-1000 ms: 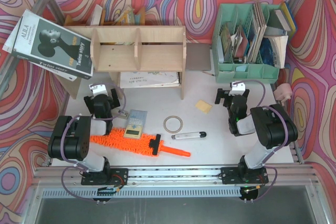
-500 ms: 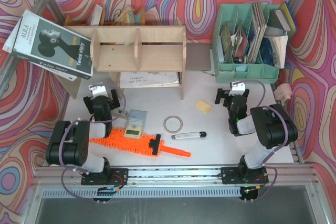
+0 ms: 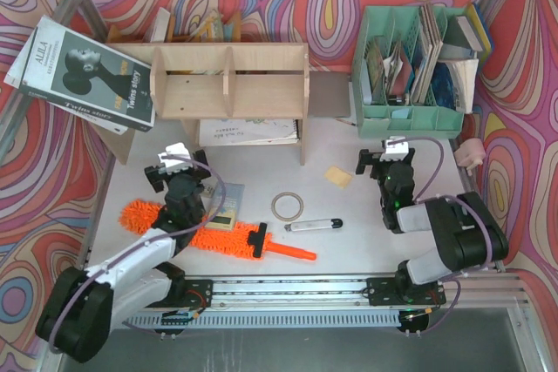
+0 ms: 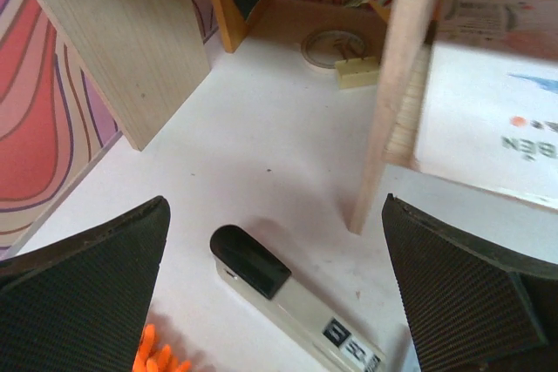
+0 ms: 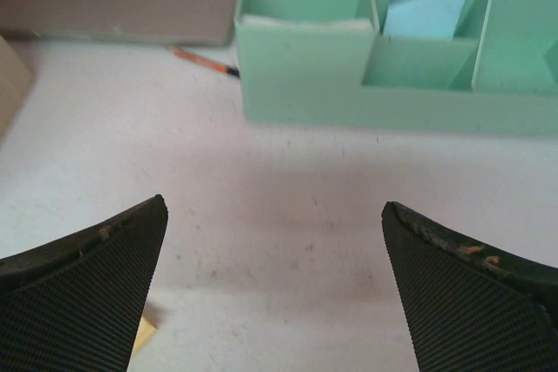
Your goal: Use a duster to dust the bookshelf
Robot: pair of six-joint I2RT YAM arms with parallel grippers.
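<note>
The orange fluffy duster (image 3: 187,231) lies on the white table in front of the left arm, its slim handle (image 3: 292,253) pointing right. The light plywood bookshelf (image 3: 231,80) stands at the back, a book under it. My left gripper (image 3: 178,170) hovers open between the duster and the shelf, holding nothing. In the left wrist view its jaws (image 4: 276,215) stand wide over a small white-and-black device (image 4: 288,294), with orange duster fluff (image 4: 153,355) at the lower left and a shelf leg (image 4: 392,84) ahead. My right gripper (image 3: 384,156) (image 5: 273,206) is open over bare table.
A mint-green file organiser (image 3: 414,67) (image 5: 366,67) stands at the back right. A tape ring (image 3: 288,206), a silver-black pen-like tool (image 3: 314,226), a yellow note (image 3: 338,177) and a small calculator (image 3: 225,206) lie mid-table. A magazine (image 3: 83,76) leans on the shelf's left end.
My left arm has stretched out and raised its gripper; the duster's fluffy left end is now uncovered. The right arm has shifted only slightly.
</note>
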